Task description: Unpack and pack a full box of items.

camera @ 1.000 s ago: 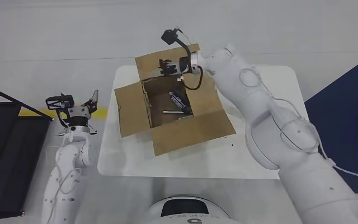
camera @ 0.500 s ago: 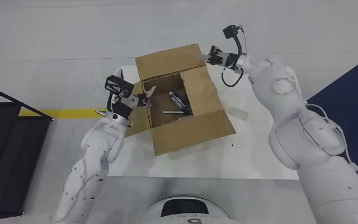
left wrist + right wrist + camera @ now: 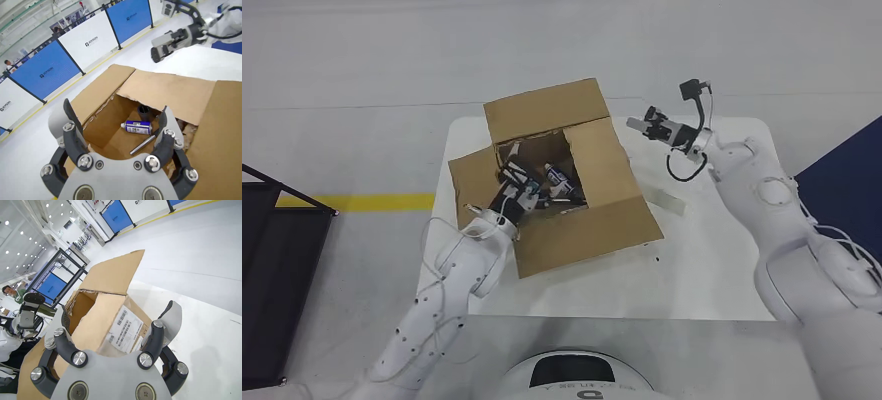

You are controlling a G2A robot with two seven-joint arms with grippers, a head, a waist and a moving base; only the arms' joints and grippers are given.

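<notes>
The cardboard box (image 3: 582, 232) stands open on the table (image 3: 712, 270), flaps spread. The left gripper (image 3: 115, 106) hangs over the box opening, fingers wide apart and holding nothing. Inside the box lie a blue spray can (image 3: 136, 127), a metal rod (image 3: 142, 144) just beside it, and a black tube (image 3: 143, 111). The right gripper (image 3: 642, 124) sits outside the box, beside one flap — fingers spread, empty.

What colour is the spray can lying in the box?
Spray can: blue with a white cap; left wrist view.

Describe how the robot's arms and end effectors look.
Left arm and right arm wear white shells with black cables. The left end effector and right end effector match: grey metal plate, black curved links, silver bolts, two dark-padded fingers.
</notes>
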